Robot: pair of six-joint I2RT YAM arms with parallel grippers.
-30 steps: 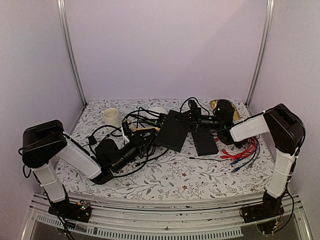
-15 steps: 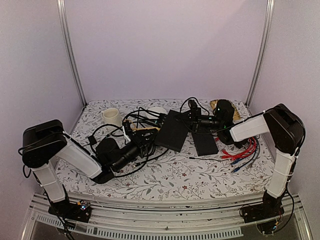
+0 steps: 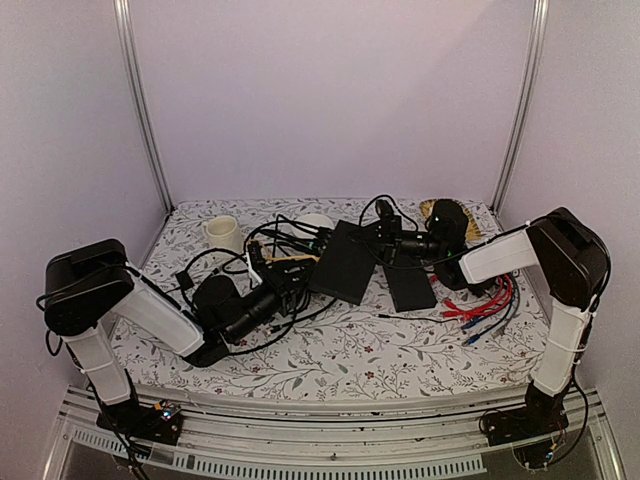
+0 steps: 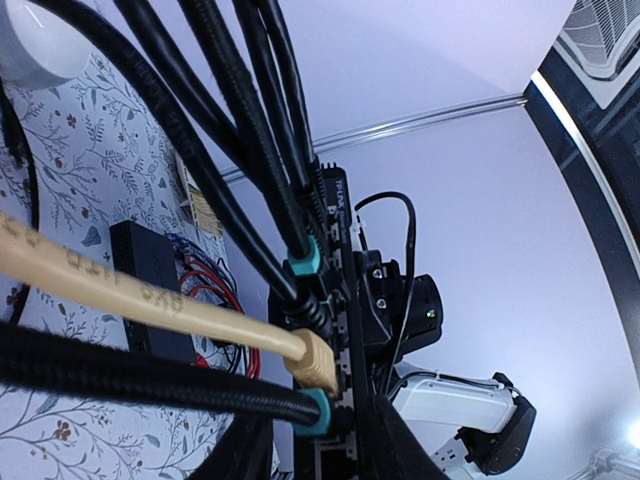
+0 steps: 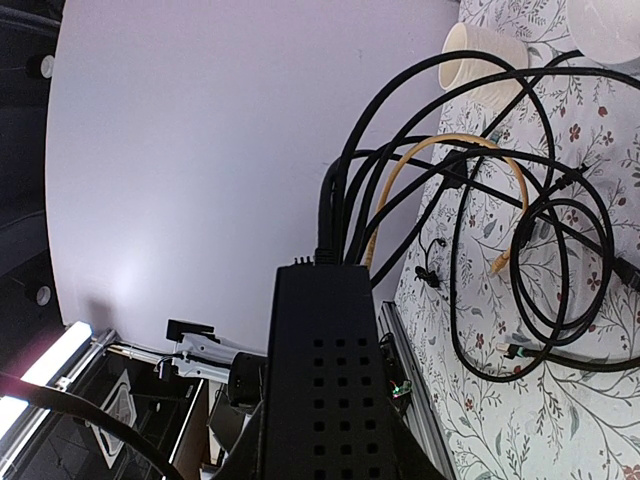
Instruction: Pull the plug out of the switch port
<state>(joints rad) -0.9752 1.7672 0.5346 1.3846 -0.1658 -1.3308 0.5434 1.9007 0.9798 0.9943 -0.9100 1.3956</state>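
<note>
The switch [image 3: 345,262], a flat black box, is held up above mid-table with several cables plugged into its left edge. My left gripper [image 3: 283,283] is at that port edge. In the left wrist view its fingers [image 4: 400,450] straddle a teal-booted black plug [image 4: 316,412] seated in the switch [image 4: 336,205], just below a tan plug [image 4: 318,362]. A cable hides the contact. My right gripper [image 3: 385,238] is shut on the switch's far edge. The right wrist view shows the vented box [image 5: 335,380] between the jaws of that gripper [image 5: 330,445].
A shorter black box [image 3: 410,288] lies right of the switch. Red and blue wires [image 3: 485,300] lie at the right. Tangled black cables [image 3: 250,262], a cream mug [image 3: 222,235] and a white cup [image 3: 316,221] sit at the back left.
My left wrist has shifted very slightly. The switch, the plugs and the right arm have not visibly moved.
</note>
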